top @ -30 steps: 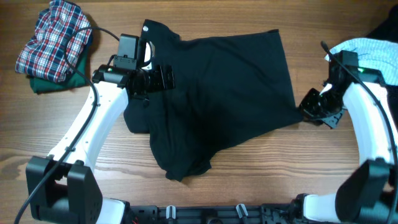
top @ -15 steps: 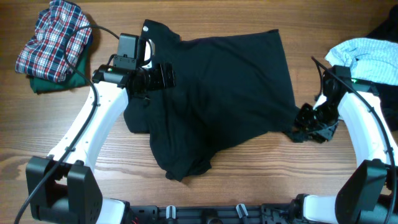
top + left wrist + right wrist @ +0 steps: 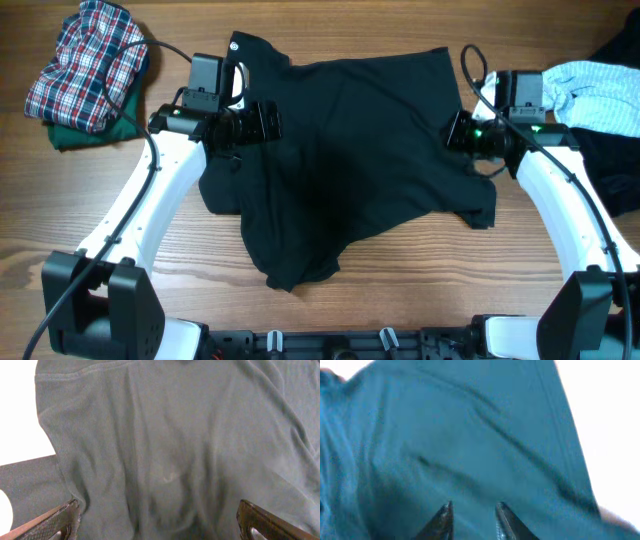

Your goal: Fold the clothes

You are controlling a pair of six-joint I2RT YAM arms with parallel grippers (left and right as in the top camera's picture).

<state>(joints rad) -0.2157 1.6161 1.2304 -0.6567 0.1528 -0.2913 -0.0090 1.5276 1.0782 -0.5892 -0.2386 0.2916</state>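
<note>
wood-grain tabletop (image 3: 400, 270), viewed from overhead. black t-shirt (image 3: 350, 150) lies spread and rumpled across the middle, collar toward the far left, lower part bunched toward the near edge. plaid garment (image 3: 85, 60) is heaped at the far left corner, on top of a green garment (image 3: 95, 132). light blue garment (image 3: 590, 90) sits at the far right, with a dark garment (image 3: 610, 165) just beside it.

my left hand (image 3: 262, 122) is over the shirt near its left shoulder. its fingers (image 3: 57, 520) are spread wide with nothing between them. the wrist view shows only creased fabric below, with a faint pale mark on it.

my right hand (image 3: 460, 135) is over the shirt's right edge. its fingertips (image 3: 442, 517) stand a narrow gap apart. the wrist view is blurred, so i cannot tell whether cloth is pinched.
</note>
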